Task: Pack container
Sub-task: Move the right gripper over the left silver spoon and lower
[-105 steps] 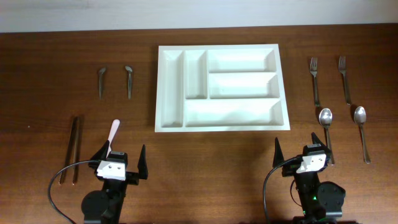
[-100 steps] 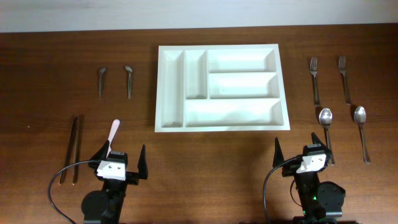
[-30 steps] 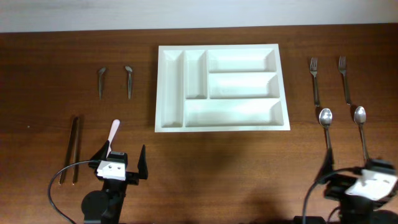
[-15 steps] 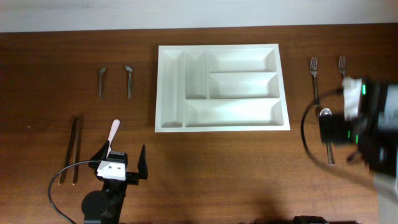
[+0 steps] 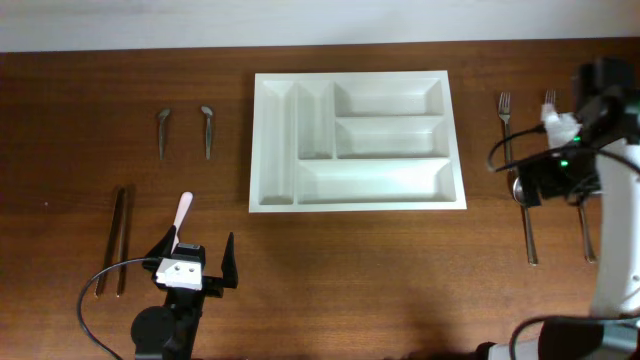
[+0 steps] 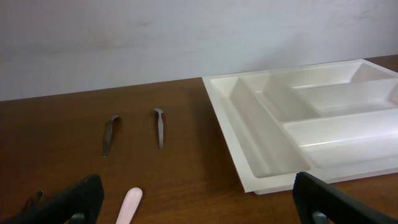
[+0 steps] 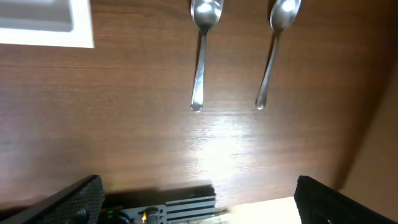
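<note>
While the left hand (image 5: 195,248) is held well above the near left of the surface (image 5: 350,280) with its two fingers spread wide and nothing between them, the right hand (image 7: 198,198) hangs raised over the right side, its fingers likewise parted and grasping nothing; the container (image 5: 356,204) lies flat at the far middle of the surface, well apart from both hands, its two narrow compartments on the left and three long ones stacked on the right; two forks (image 5: 505,122) lie side by side to its right, partly hidden by the right arm (image 5: 610,250); nearer, two spoons (image 7: 200,56) lie parallel, bowls toward the far side; left of the container rest two small dark metal pieces (image 5: 163,132); a pair of dark chopsticks (image 5: 118,240) lies near the left edge; a pale pink utensil (image 5: 183,210) lies just beyond the left hand.
</note>
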